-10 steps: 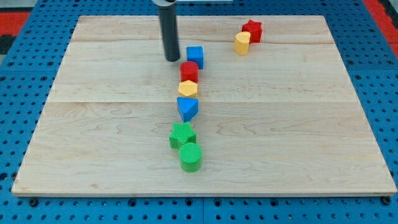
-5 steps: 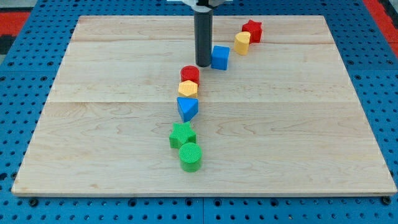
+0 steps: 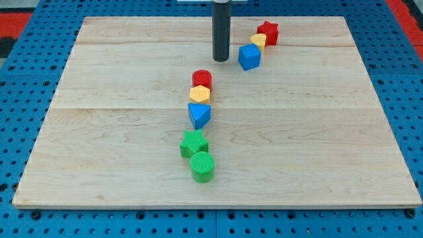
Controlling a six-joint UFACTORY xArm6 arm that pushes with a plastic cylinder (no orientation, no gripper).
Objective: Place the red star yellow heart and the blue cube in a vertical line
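The red star [image 3: 268, 32] sits near the view's top right of the wooden board. The yellow heart [image 3: 258, 41] touches it on its lower left, and the blue cube [image 3: 249, 57] touches the heart's lower left, so the three form a short diagonal row. My tip [image 3: 220, 59] rests on the board just left of the blue cube, a small gap apart from it.
A column of blocks runs down the board's middle: a red cylinder [image 3: 202, 79], a yellow hexagon [image 3: 199, 94], a blue triangular block [image 3: 199, 115], a green star [image 3: 193, 143] and a green cylinder [image 3: 203, 166]. The board [image 3: 99, 132] lies on a blue pegboard.
The blue cube has slid to the right from beside the red cylinder until it touches the yellow heart. My tip followed it to the right and now stands slightly apart from it.
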